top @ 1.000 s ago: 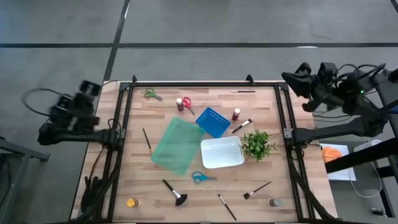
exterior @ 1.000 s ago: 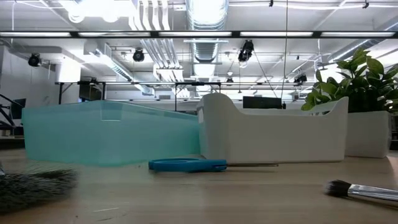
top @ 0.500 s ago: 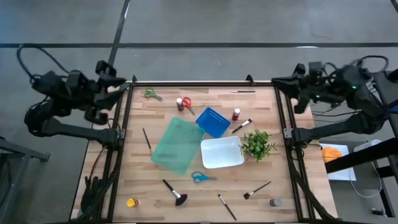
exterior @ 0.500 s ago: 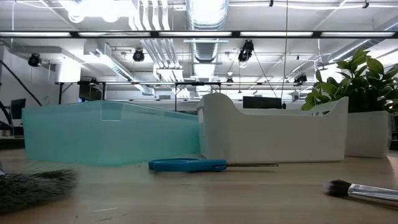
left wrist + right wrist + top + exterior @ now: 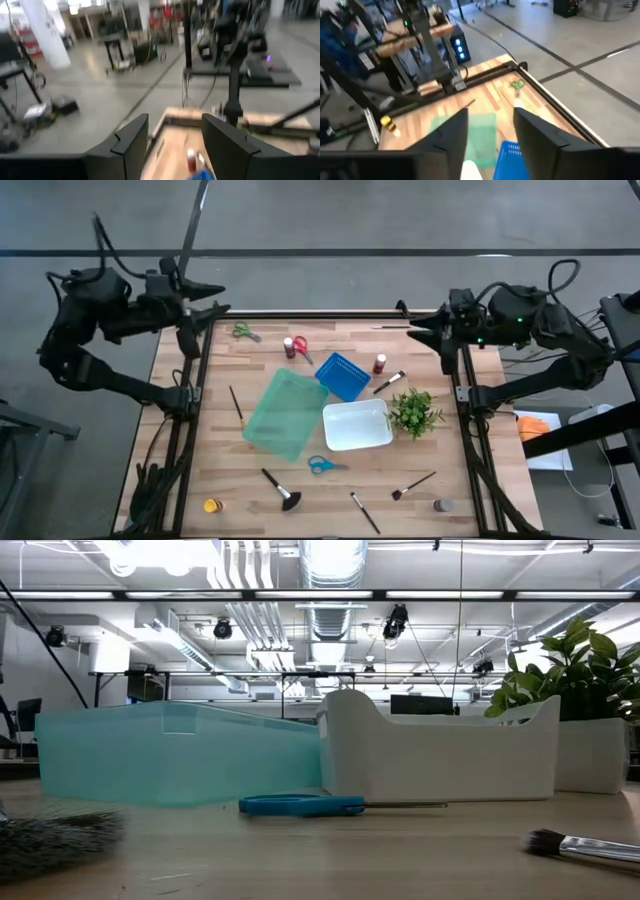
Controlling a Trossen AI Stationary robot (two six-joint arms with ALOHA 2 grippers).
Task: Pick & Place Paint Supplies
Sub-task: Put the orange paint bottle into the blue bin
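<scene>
Both claws hang open and empty: left claw [image 5: 215,297] at the wooden surface's [image 5: 420,460] far-left corner, right claw [image 5: 420,330] far-right. Probably best: descend squarely over the blue-handled scissors.

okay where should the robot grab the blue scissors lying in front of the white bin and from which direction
Grip the blue scissors across the thick blue handles, coming straight down from above. They lie flat on the table with open wood around them; the handle end is bulkier than the thin blades pointing right, so fingers likely seat better there, closing across the narrow width.
</scene>
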